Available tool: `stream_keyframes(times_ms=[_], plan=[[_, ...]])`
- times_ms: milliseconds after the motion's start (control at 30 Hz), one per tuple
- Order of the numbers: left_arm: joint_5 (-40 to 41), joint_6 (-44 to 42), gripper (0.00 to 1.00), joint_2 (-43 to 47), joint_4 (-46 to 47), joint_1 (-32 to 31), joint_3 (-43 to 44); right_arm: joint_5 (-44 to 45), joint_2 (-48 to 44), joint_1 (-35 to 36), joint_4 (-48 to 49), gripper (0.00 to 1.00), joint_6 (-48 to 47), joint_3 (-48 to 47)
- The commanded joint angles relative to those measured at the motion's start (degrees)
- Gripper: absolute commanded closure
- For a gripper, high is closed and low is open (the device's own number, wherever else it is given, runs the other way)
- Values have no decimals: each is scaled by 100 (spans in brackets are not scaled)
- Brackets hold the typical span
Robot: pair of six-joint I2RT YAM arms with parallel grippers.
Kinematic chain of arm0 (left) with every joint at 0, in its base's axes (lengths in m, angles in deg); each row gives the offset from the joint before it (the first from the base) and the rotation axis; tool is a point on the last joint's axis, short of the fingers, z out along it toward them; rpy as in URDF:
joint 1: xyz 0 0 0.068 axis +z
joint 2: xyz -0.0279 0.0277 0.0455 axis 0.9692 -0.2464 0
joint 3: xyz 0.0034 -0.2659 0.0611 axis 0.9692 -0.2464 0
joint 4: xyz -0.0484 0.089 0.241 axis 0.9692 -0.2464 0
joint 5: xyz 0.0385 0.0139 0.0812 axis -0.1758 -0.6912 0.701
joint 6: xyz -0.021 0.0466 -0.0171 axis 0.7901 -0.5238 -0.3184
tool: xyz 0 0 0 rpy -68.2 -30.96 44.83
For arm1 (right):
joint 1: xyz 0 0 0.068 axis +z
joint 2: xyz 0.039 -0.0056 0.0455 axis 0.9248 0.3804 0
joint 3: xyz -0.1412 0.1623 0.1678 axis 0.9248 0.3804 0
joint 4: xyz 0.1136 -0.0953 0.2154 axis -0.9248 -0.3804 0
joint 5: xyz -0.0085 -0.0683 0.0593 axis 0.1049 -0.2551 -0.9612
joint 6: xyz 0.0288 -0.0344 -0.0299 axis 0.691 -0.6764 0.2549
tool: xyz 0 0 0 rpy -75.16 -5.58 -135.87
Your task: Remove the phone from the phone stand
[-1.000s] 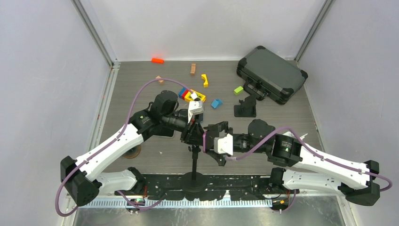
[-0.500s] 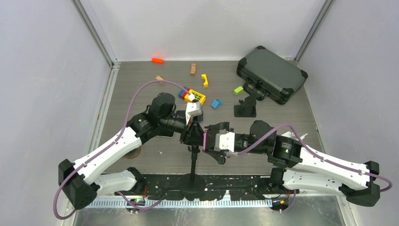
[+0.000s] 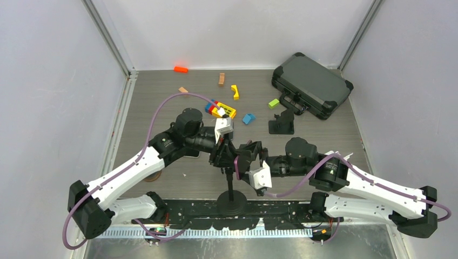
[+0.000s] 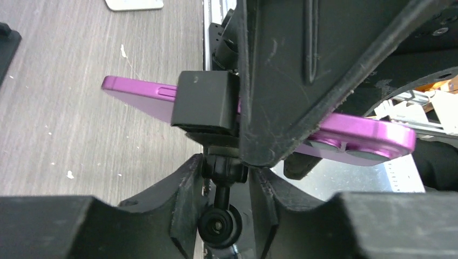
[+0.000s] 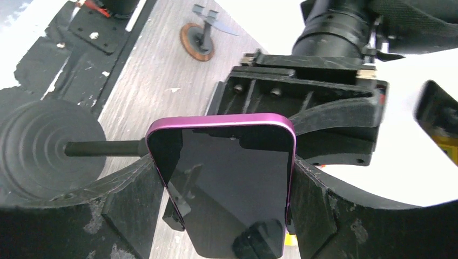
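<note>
phone (image 5: 224, 183) on the phone stand (image 3: 231, 200) near the front of the bench (image 3: 162, 97), blocks (image 3: 222, 109) behind it, case (image 3: 312, 84) back right

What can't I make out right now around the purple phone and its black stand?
Purple phone: top view, nearly all hidden under the left gripper and right gripper.
Phone's middle: left wrist view, covered by the clamp of the black phone stand and a big black part near the lens.
Whether the right gripper's pads touch the phone: right wrist view, black against dark glass.
</note>
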Motion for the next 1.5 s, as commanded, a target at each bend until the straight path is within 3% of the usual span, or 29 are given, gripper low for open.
stream_keyframes(times_ms=[0,133,300,733,933,1300,1467], plan=[[-292,469,56,112,908,-7,-92,-409,-93,17,159,100,-502,-239],[-309,536,44,143,1012,-7,-190,-402,-137,21,215,100,-513,-222],[-411,586,40,79,1043,-7,-258,-351,-217,23,217,100,-513,-190],[105,247,38,132,669,-7,-579,-328,-500,22,103,100,-422,-58],[-86,-72,38,-38,279,-7,-417,-394,-570,28,-30,100,-436,-159],[-527,-146,39,-539,574,-11,-164,-492,-626,24,-89,100,-417,-225],[-746,221,42,-704,1207,-15,-312,-492,-643,24,-118,100,-408,-190]])
